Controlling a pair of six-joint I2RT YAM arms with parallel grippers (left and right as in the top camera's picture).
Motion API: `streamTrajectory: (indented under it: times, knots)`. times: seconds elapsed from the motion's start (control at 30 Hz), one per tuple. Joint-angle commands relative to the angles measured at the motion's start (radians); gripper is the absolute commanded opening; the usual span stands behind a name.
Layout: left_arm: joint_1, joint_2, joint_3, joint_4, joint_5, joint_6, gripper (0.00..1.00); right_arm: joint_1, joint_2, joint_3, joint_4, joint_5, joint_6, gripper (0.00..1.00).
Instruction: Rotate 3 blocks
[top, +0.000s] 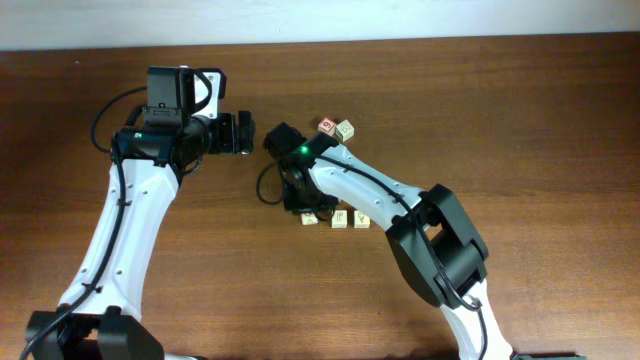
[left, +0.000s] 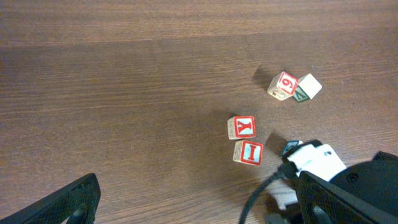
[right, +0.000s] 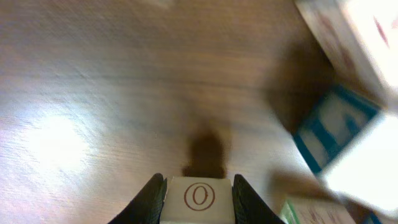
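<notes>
Pinched between the two dark fingers (right: 149, 200) of the right gripper (right: 198, 182) is the O block (right: 198, 196), a pale wooden cube with a ringed dark letter. Only one face shows, at the bottom edge of the right wrist view. Whether it rests on the table (top: 520, 90) or hangs just above it cannot be told.

From overhead the grip itself is hidden under the right arm (top: 350, 175), whose black wrist points down near the middle of the wood. A half-covered block (top: 309, 218) peeks out at its foot, and it is unclear if this is the clamped one. The right wrist camera blurs the neighbours. A blue-lettered block (right: 336, 130) lies to the right, and a pale block (right: 354, 31) is cut off at the top corner.

The left wrist view is sharper. The Y block (left: 241, 127) sits just beside the I block (left: 249, 152). Farther off, the 9 block (left: 283, 84) is tilted against a green-faced block (left: 308, 87). The right arm's black-and-white body fills the lower right corner there, covering whatever lies beneath.

The left gripper (top: 250, 134) hovers beside the right wrist with its jaws wide apart and nothing between them. Its own camera catches both fingers, at the lower left and lower right.
</notes>
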Motion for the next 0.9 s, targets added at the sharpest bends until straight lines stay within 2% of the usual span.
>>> streamTrajectory:
  times: [0.0,0.1,0.23,0.27,0.3,0.47,0.63,0.7,0.73,0.77,0.8,0.87]
  knots:
    - [-0.001,0.007,0.020,0.002,0.000,0.001,0.99,0.001,-0.051,0.002,-0.078,0.048,0.078,0.27]
    - [-0.001,0.007,0.020,0.002,0.000,0.001,0.99,0.002,-0.051,-0.002,-0.100,0.119,0.121,0.31]
    - [-0.001,0.007,0.020,0.002,0.000,0.001,0.99,0.003,-0.030,-0.007,-0.074,0.114,0.120,0.31]
    - [-0.001,0.007,0.020,0.002,0.000,0.001,0.99,0.003,-0.030,-0.007,-0.074,0.113,0.120,0.45]
    - [-0.001,0.007,0.020,0.002,0.000,0.001,0.99,0.003,-0.030,-0.007,-0.074,0.113,0.120,0.48]
    - [-0.001,0.007,0.020,0.002,0.000,0.001,0.99,-0.003,-0.046,0.010,-0.080,0.111,0.095,0.48]
    - [-0.001,0.007,0.020,0.002,0.000,0.001,0.99,-0.068,-0.264,0.139,-0.198,0.115,-0.049,0.48]
    - [-0.001,0.007,0.020,0.002,0.000,0.001,0.99,-0.093,-0.287,0.137,-0.236,0.117,-0.089,0.38]
    - [-0.001,0.007,0.020,0.002,0.000,0.001,0.99,-0.108,-0.281,0.089,-0.225,0.117,-0.095,0.23]
    - [-0.001,0.007,0.020,0.002,0.022,-0.004,0.99,-0.109,-0.278,0.043,-0.196,0.117,-0.095,0.18]
    - [-0.002,0.007,0.020,-0.006,0.106,-0.004,0.99,-0.109,-0.277,-0.024,-0.141,0.112,-0.095,0.16]
    - [-0.002,0.007,0.020,-0.013,0.136,-0.004,0.99,-0.109,-0.277,-0.144,-0.024,0.110,-0.095,0.14]
